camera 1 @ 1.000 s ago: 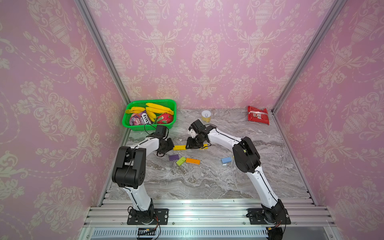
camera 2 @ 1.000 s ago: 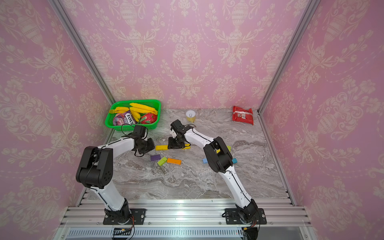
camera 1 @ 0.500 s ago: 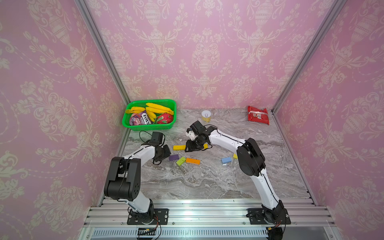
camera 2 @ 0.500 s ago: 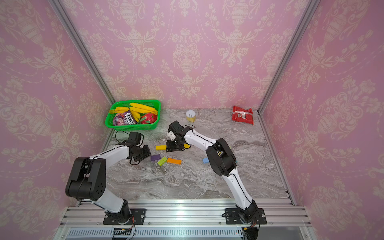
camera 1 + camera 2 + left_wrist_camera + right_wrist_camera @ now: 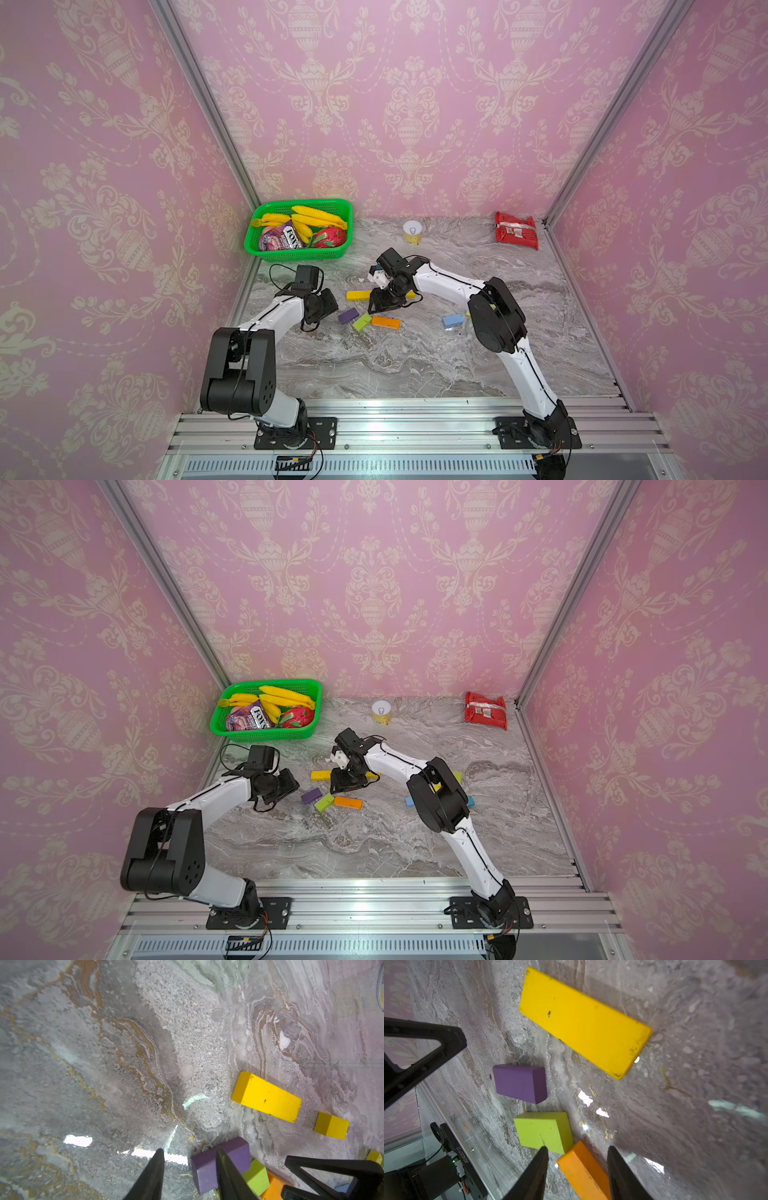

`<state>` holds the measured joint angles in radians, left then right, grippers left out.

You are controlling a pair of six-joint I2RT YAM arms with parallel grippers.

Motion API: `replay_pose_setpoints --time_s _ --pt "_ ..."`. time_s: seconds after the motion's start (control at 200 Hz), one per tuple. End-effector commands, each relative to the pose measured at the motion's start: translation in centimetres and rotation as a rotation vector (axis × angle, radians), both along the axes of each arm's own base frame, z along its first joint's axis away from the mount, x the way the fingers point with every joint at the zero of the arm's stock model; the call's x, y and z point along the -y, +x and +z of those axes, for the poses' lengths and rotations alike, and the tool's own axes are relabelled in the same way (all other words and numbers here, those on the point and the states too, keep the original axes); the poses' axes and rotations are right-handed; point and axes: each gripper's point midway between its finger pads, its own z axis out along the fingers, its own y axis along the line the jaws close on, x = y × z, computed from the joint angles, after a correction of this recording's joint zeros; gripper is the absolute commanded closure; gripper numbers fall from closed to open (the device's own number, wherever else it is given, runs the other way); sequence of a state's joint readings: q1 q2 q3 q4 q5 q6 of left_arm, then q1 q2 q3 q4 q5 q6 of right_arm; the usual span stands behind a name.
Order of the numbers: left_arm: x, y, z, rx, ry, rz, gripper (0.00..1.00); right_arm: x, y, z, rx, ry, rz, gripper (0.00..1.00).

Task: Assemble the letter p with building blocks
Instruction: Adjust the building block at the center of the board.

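Observation:
Building blocks lie mid-table in both top views: a long yellow bar, a purple one, a lime green one, an orange one and a light blue one. My left gripper is open, low over the table just left of the purple block; one finger crosses in front of it. My right gripper is open over the orange block, which shows between its fingers with gaps on both sides. A second yellow bar lies partly hidden under the right wrist.
A green basket with bananas and snacks stands at the back left. A small yellow can and a red snack packet sit along the back wall. More blocks lie behind the right elbow.
Both grippers have opened wider. The left arm drew back toward the front, beside the purple block. The right gripper shifted forward from the yellow bars to the orange block.

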<state>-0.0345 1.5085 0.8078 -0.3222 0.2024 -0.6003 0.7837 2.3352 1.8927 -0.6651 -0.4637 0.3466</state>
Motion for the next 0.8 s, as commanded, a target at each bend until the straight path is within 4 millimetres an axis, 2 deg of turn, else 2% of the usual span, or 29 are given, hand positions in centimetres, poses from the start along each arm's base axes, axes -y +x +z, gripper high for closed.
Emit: replay_pose_setpoints --time_s 0.0,0.215,0.4,0.795 --pt "-0.2 -0.3 -0.4 -0.007 -0.025 0.017 0.57 -0.1 -1.5 -2.1 -0.056 -0.019 0.041 0.5" --pt "-0.1 -0.1 -0.9 -0.011 -0.042 0.018 0.57 -1.3 -2.9 -2.5 -0.09 0.01 0.086 0.49" --pt "0.4 -0.4 -1.6 -0.028 -0.065 0.004 0.59 -1.5 -4.2 -2.7 -0.108 0.003 0.115 0.49" --pt "0.9 -0.8 -3.2 -0.079 -0.088 -0.016 0.6 -2.8 -6.9 -1.9 -0.133 0.019 0.178 0.49"
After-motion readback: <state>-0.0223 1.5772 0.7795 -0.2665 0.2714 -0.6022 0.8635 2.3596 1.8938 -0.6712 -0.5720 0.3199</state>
